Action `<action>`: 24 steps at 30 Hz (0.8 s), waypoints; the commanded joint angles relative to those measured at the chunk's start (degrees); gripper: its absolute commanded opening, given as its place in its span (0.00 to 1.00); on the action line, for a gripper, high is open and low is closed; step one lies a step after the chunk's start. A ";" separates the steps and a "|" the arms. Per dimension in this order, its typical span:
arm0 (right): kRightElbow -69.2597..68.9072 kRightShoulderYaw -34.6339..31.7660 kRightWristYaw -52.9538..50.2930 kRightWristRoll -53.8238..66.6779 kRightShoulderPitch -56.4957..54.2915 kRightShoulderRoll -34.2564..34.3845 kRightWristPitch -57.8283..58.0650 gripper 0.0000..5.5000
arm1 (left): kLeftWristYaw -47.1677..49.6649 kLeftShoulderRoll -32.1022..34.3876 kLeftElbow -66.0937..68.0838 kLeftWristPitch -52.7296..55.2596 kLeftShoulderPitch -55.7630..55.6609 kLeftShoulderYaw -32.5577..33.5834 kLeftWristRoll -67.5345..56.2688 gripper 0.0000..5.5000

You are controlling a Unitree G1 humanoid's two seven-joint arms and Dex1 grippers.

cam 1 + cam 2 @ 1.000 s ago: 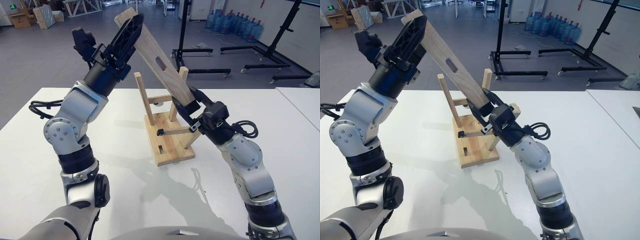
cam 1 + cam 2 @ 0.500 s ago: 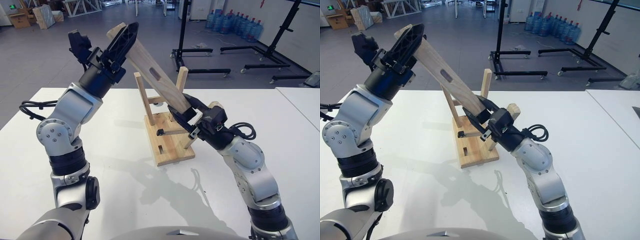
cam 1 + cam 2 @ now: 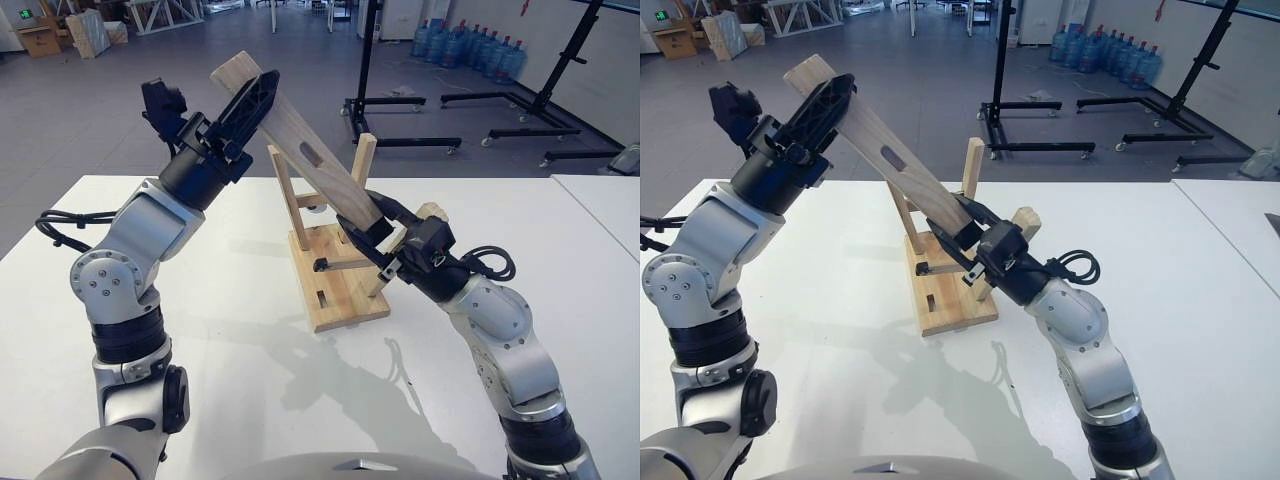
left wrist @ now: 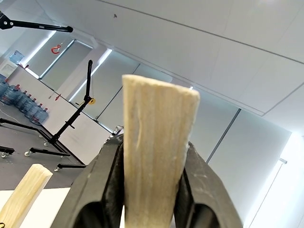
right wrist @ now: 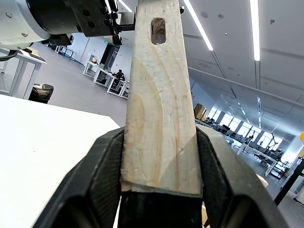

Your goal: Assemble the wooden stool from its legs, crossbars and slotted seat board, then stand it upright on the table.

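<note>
A long wooden board with an oval slot hangs tilted above the table, held at both ends. My left gripper is shut on its raised end, up and to the left. My right gripper is shut on its lower end, just above the part-built stool. The slotted seat board lies flat on the white table. Two legs stand up from it, joined by a crossbar. Another leg top shows behind my right gripper.
Black wheeled metal stands and blue water bottles are on the floor beyond the table's far edge. A second white table stands at the right. Bare tabletop lies to the left and in front of the stool.
The board's raised end has come down and to the left with my left gripper, so it lies flatter. My right gripper has shifted slightly left with the lower end.
</note>
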 commanded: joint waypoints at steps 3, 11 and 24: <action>1.12 -1.29 -1.64 1.93 0.10 1.62 3.38 0.56 | 2.36 0.10 2.33 -4.68 -2.71 0.56 6.15 0.20; -2.92 -8.41 -8.71 17.53 -8.96 7.61 15.96 0.56 | 4.46 7.06 11.13 -13.61 -11.11 7.92 23.63 0.20; 7.50 -18.67 -22.14 15.75 -7.34 0.39 29.08 0.56 | -0.12 14.02 9.65 -13.96 -1.73 1.96 49.45 0.20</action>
